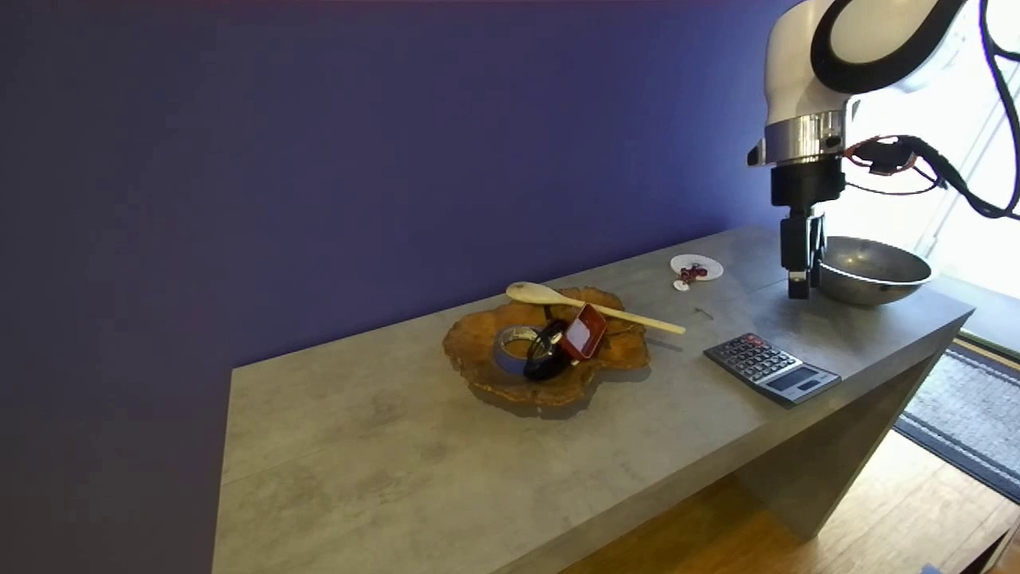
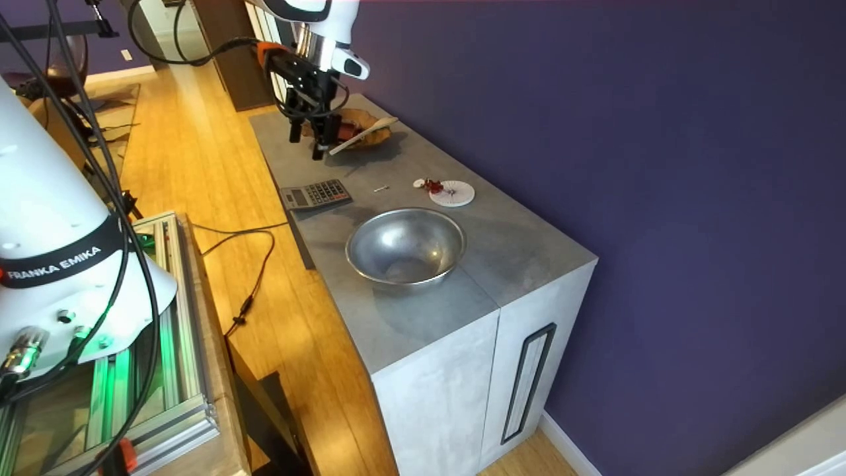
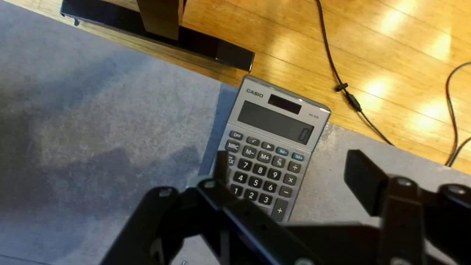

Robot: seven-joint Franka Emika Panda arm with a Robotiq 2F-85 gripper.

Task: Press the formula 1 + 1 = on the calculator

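Along the flat purple wall [image 1: 398, 159] runs a long grey bench [image 1: 358, 446]. Near the wall sits an irregular brown wooden platter [image 1: 470, 343]; farther from it, a round silver metal bowl [image 2: 406, 248]. A black two-fingered claw [image 2: 307, 149] hangs clear of the wall, released, jaws apart. At the bench edge away from the wall lies the flat grey rectangular calculator [image 3: 272, 147].

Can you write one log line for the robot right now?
goal: press 1 + 1 = | gripper: open, empty, in the air | calculator: display reads 0 | progress: no sum showing
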